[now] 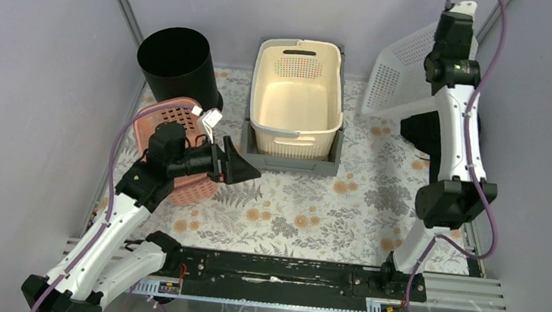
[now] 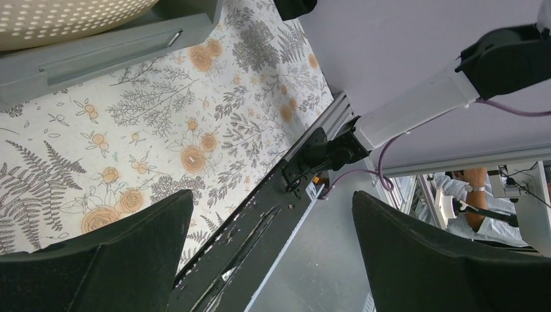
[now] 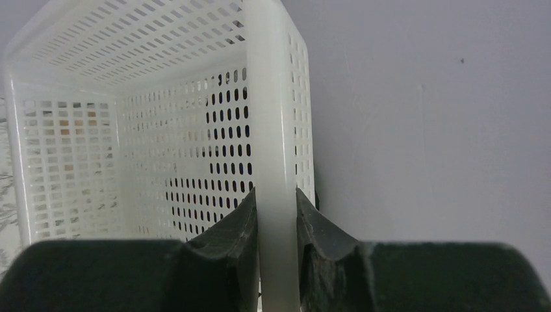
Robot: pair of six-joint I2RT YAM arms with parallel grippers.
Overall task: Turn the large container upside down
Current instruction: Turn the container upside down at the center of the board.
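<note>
I am gripping the white mesh basket (image 3: 130,130) with the right gripper (image 3: 276,201). Its jaws are clamping the basket's rim, and the wrist view is showing that rim band running straight up between the two pads. I am taking this basket to be the large container. It is hanging at the far right corner of the table (image 1: 314,205), raised and tipped steeply, with one perforated wall facing the overhead camera. Its lower edge may be brushing the table, but the arm is hiding that spot from above, so I am not calling it either way.

The left gripper (image 1: 237,166) is standing wide open and carrying nothing. It is hovering just beside the pink basket (image 1: 176,127) and pointing towards the middle of the table. The cream basket (image 1: 295,89) is sitting upright in the grey tray (image 1: 288,161), and the black bin (image 1: 175,58) is standing at the far left; neither is being touched.

As I am reading it, the grasp and the lift are done and the turn is partway through, since the basket is neither upright nor fully inverted. What I am judging to be left is finishing the roll until the mouth is facing down, lowering the basket onto open table, and letting go. The left arm is looking free to steady the far wall if needed.
</note>
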